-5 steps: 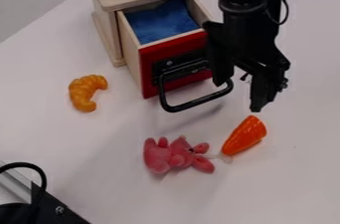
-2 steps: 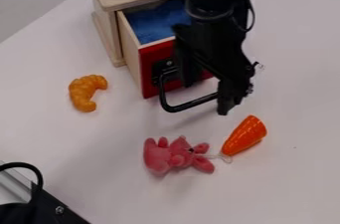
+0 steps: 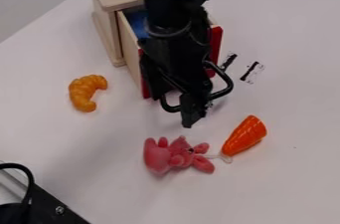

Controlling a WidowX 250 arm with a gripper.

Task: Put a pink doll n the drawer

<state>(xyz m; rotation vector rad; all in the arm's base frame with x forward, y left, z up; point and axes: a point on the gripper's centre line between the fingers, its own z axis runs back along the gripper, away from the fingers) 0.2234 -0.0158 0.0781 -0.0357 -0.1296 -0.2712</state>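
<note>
I find the gripper wide open, with the doll lying lower and on the jaws' camera side, its long axis running crosswise toward the carrot.

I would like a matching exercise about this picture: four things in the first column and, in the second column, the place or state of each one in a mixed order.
Things
1. Pink doll
2. Toy carrot
3. Toy croissant
4. Drawer

Places and states
A. Pulled out, with a red front
B. Close to the doll's head, on the picture's right
C. Outside the drawer, the lowest of the four in the picture
D. Farthest to the picture's left of the four

Right pairs: 1-C, 2-B, 3-D, 4-A
</note>
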